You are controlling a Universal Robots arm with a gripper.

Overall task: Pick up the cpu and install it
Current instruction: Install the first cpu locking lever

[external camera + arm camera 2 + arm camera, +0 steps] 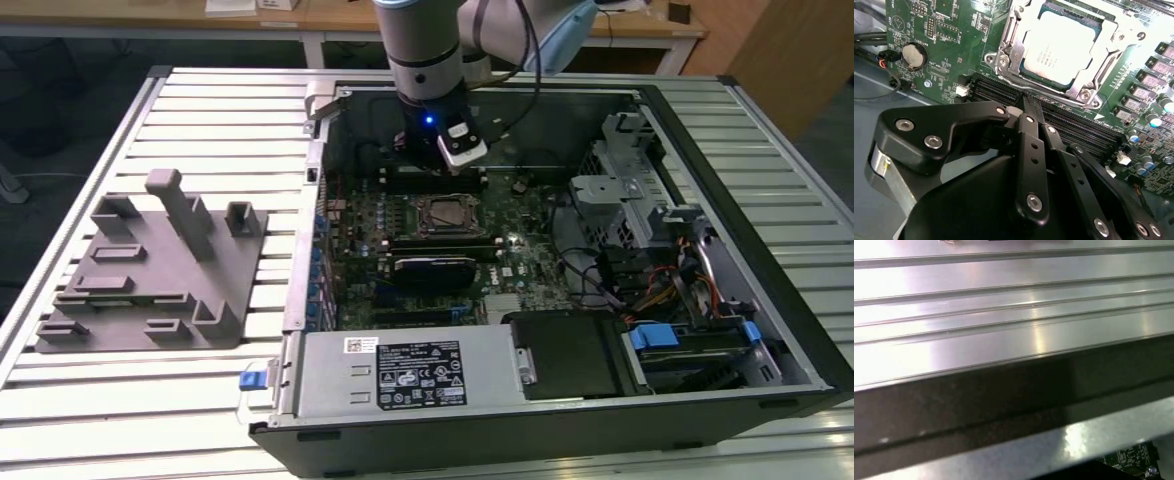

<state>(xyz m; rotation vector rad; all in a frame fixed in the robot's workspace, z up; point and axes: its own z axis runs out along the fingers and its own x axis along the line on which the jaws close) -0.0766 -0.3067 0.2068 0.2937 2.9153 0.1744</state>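
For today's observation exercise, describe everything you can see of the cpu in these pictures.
The cpu is a small flat square chip with a pale silver-grey metal top bearing faint print. It lies flat in its socket on the green motherboard, framed by a shiny metal bracket with screws at its corners. The black pincer hangs beside it, over the dark memory slots, not touching it. In the exterior view the cpu sits mid-board inside the open computer case.
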